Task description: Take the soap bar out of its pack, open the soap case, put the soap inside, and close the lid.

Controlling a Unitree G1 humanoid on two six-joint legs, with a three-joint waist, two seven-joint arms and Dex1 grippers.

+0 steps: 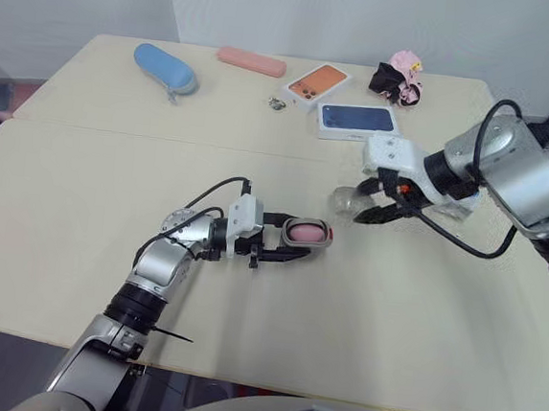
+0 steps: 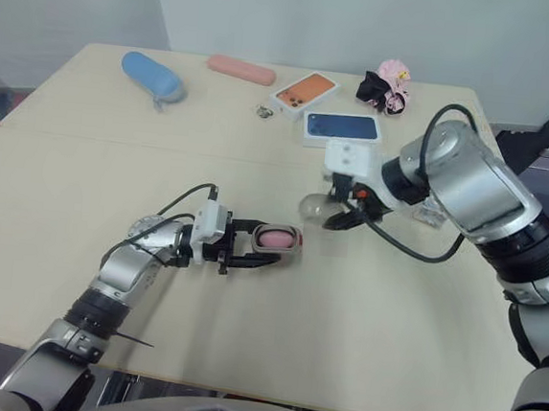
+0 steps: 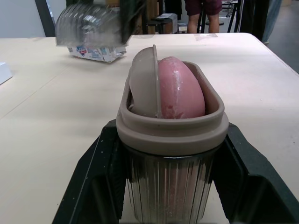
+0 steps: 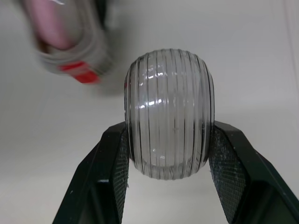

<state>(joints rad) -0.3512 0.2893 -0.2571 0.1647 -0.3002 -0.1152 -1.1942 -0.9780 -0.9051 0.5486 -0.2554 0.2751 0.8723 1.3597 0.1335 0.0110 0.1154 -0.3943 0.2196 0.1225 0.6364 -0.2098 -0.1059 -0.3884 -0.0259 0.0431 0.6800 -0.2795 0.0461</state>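
**Soap in the case, lid held apart**

The left gripper (image 1: 297, 236) is clamped narrowly on the open soap case (image 3: 170, 135), one black finger pressed to each ribbed side. The single pink soap bar (image 3: 180, 88) sits inside it, beside a pale grey insert (image 3: 144, 84) that stands on edge. The case is near the middle of the table (image 1: 83, 198); whether it touches the tabletop cannot be told. The right gripper (image 1: 361, 203) grips the one clear ribbed lid (image 4: 169, 126) between its two fingers, near the case but apart from it, with bare tabletop between them.

The printed white soap pack (image 3: 96, 51) lies to the right of the lid. From the head camera it is mostly covered by the right forearm.

Six other things line the far side of the table, well apart from both grippers:
- two oblong cases, one blue (image 1: 165, 67) and one pink (image 1: 251, 61)
- two flat phone boxes, one orange (image 1: 317, 82) and one blue (image 1: 358, 120)
- one pink and black toy (image 1: 399, 78)
- one small metal object (image 1: 278, 103), too small to identify

In the right wrist view the soap case is a blur beyond the lid, showing pink, grey and a red mark. In the left wrist view the lid is smeared and cut off at the top, and a person's legs (image 3: 203, 5) stand beyond the table's far edge, cut off above the thigh.
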